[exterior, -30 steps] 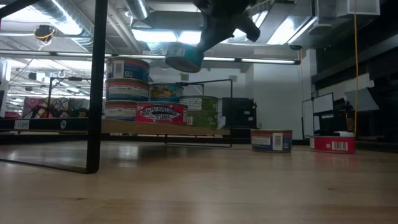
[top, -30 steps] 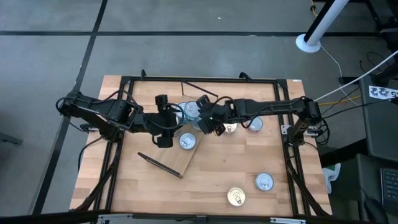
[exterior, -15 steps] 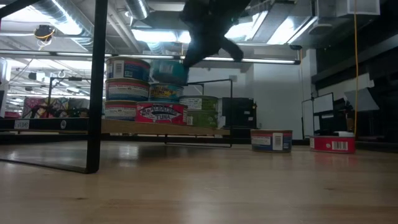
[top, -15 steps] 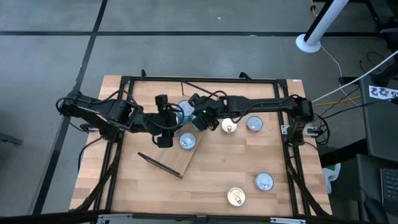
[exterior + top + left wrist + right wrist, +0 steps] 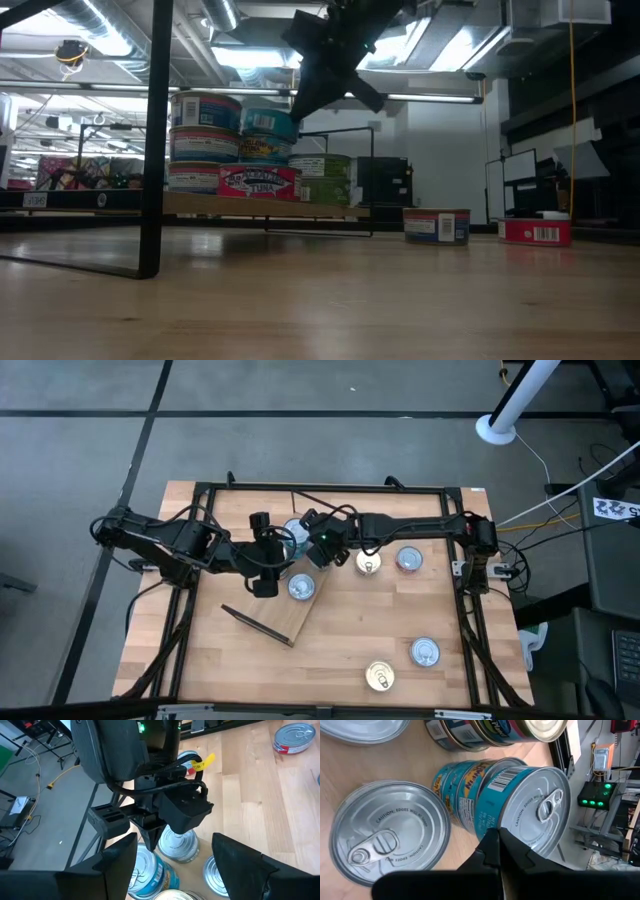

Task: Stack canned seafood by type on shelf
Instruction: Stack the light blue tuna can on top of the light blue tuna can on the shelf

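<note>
I judge sorting over half done: stacks stand on the shelf [image 5: 262, 207], four cans [image 5: 425, 652] remain on the table; right gripper [image 5: 316, 550] fingers together above the teal stack [image 5: 266, 135], left gripper [image 5: 266, 563] fingers apart, empty.

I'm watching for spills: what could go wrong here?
The right gripper, shut, sits right at the teal can topping a three-can stack; a sideways pull-away could tip it. The other three-can stack stands close beside and could be knocked too. The left gripper, open, hovers near the same cans, so the arms could collide.
</note>
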{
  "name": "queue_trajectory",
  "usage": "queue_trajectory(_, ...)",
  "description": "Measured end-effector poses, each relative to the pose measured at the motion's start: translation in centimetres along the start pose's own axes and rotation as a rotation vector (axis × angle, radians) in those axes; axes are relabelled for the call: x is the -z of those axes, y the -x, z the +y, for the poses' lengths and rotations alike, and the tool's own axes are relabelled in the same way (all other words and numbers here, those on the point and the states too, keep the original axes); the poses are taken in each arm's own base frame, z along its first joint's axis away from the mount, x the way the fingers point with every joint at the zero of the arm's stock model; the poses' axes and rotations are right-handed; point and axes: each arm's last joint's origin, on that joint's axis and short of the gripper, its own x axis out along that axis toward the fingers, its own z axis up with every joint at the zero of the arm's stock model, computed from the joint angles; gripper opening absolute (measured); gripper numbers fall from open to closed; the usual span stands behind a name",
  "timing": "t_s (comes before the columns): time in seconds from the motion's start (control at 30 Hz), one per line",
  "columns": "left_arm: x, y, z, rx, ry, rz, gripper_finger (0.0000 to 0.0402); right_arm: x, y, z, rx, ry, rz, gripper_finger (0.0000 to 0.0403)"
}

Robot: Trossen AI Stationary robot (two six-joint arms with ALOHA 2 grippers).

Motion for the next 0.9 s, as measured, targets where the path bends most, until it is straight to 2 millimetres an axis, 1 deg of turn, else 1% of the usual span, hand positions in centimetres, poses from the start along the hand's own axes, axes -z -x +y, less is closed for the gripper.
queue_trajectory(0.17, 0.00, 0.00, 0.00, 0.000, 0.004, 0.000, 0.0253, -0.12, 0.02, -0.11, 0.014, 0.041, -0.007, 0.0000)
queue_trajectory(0.43, 0.00, 0.00, 0.00, 0.000, 0.004, 0.000, 0.0253, -0.22, 0.02, -0.26, 0.028, 0.041, -0.019, 0.0000)
queue_trajectory(0.57, 0.00, 0.00, 0.00, 0.000, 0.005, 0.000, 0.0253, -0.32, 0.03, -0.21, 0.013, 0.042, -0.053, 0.0000)
queue_trajectory(0.9, 0.00, 0.00, 0.00, 0.000, 0.019, 0.000, 0.0253, -0.32, 0.03, -0.20, 0.012, 0.043, -0.054, 0.0001)
